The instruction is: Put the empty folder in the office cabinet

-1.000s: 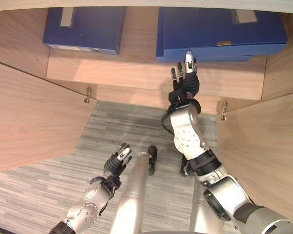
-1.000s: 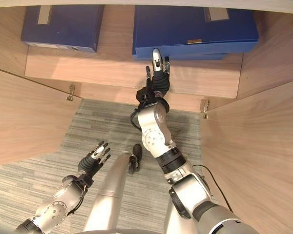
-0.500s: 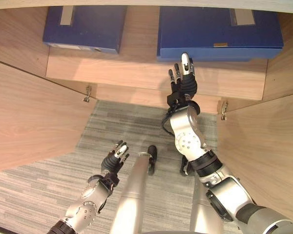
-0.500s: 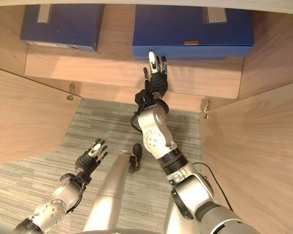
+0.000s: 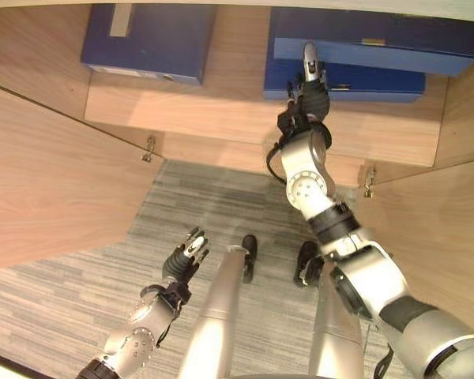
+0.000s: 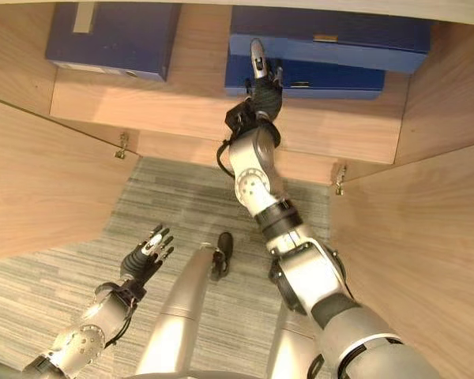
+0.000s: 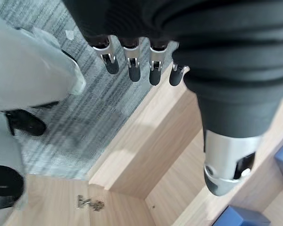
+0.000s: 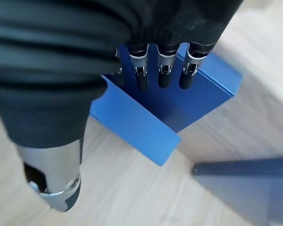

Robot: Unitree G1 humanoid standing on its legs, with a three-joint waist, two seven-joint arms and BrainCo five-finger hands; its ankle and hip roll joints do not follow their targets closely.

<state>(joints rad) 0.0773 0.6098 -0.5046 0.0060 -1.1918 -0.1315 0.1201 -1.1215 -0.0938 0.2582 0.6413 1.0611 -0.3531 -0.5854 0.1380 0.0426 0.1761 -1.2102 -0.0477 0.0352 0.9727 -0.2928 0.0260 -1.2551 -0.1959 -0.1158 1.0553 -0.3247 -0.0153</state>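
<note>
Right hand (image 5: 310, 88) reaching into cabinet (image 5: 221, 118), fingers straight and relaxed, tips against front edge of blue folder stack (image 5: 355, 59) on shelf, right side. Top folder (image 5: 375, 41) sits skewed over lower one (image 6: 332, 79) (edges not aligned). Second blue folder (image 5: 146, 39) on shelf's left, well apart. Left hand (image 5: 186, 257) low over carpet (image 5: 79, 308), fingers loosely spread, holding nothing.
</note>
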